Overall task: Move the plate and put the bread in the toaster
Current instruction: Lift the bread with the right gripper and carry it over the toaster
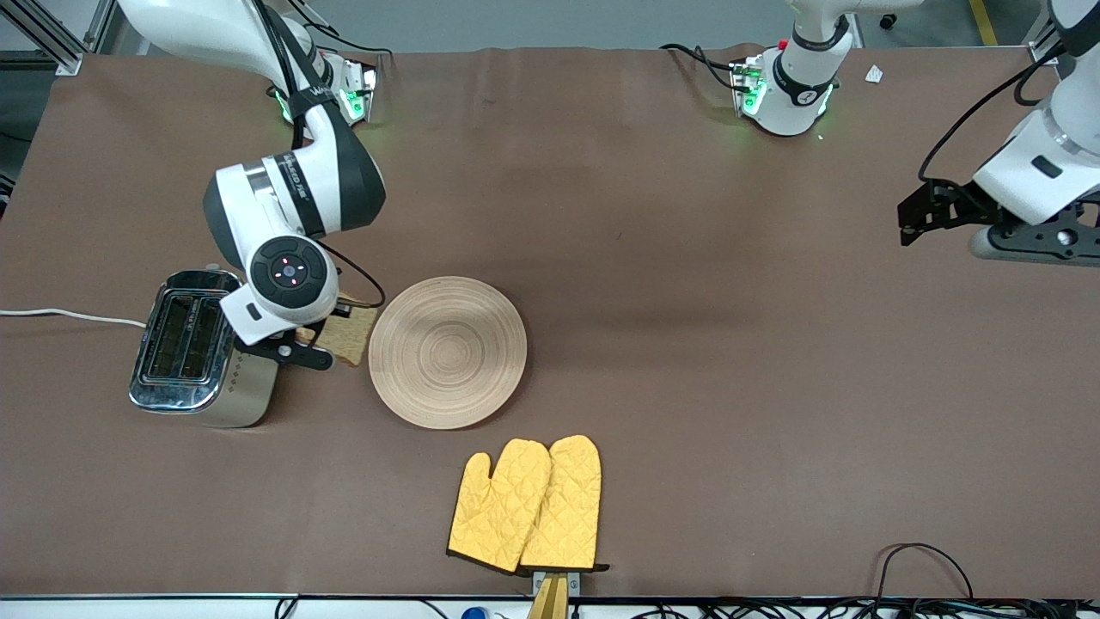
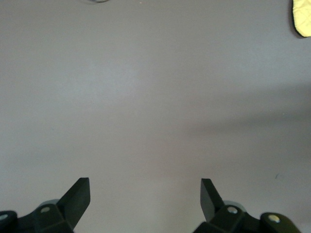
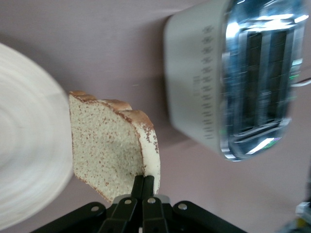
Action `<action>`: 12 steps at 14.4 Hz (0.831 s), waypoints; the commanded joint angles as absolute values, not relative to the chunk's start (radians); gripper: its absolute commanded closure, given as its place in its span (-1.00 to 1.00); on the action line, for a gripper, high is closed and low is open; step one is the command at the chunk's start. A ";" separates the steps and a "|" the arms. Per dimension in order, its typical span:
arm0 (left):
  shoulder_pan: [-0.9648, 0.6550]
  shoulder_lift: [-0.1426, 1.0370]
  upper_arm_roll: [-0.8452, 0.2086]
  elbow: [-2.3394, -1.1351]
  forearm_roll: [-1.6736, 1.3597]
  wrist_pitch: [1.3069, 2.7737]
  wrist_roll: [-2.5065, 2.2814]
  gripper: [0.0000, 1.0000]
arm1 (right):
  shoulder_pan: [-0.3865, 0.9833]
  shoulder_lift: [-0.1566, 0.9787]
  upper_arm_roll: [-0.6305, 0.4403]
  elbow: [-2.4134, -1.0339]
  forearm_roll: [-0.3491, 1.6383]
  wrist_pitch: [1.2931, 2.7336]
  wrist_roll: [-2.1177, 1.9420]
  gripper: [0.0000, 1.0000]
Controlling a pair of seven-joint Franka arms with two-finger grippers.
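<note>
the right pincer (image 3: 144, 182) pinches the bread (image 3: 109, 150) by one edge, holding the slice up over the counter (image 1: 687, 258) in the gap between the toaster (image 1: 199, 351) and the plate (image 1: 448, 352). the toaster's two slots face up, unfilled. yellow oven mitts (image 1: 526, 505) lie nearer the front camera than the plate. the left pincer (image 2: 145, 194), spread wide, waits over bare counter at its own end.
</note>
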State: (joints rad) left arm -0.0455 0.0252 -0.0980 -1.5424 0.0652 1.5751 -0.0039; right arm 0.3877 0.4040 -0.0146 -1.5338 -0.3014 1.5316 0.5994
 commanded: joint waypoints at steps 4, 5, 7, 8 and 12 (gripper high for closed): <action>-0.028 -0.009 -0.089 -1.574 0.048 1.589 0.015 -1.00 | 0.364 0.321 -0.015 -1.549 -0.514 1.362 0.533 0.99; -0.023 -0.008 -0.089 -1.560 0.035 1.588 0.015 -1.00 | 0.362 0.296 -0.015 -1.549 -0.534 1.342 0.499 0.99; -0.020 -0.008 -0.087 -1.543 0.017 1.577 0.008 -1.00 | 0.354 0.264 -0.017 -1.549 -0.581 1.333 0.416 0.99; -0.020 -0.005 -0.087 -1.542 0.017 1.575 0.012 -1.00 | 0.345 0.259 -0.017 -1.549 -0.601 1.333 0.397 0.99; -0.028 -0.003 -0.095 -1.540 0.015 1.560 0.003 -1.00 | 0.337 0.262 -0.015 -1.551 -0.673 1.336 0.370 0.99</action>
State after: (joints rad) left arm -0.0252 0.0085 -0.0931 -1.5425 0.0314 1.5719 0.0005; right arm 0.3466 0.2736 -0.0268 -1.5294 -0.6287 1.3346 0.3943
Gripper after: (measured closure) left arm 0.000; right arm 0.987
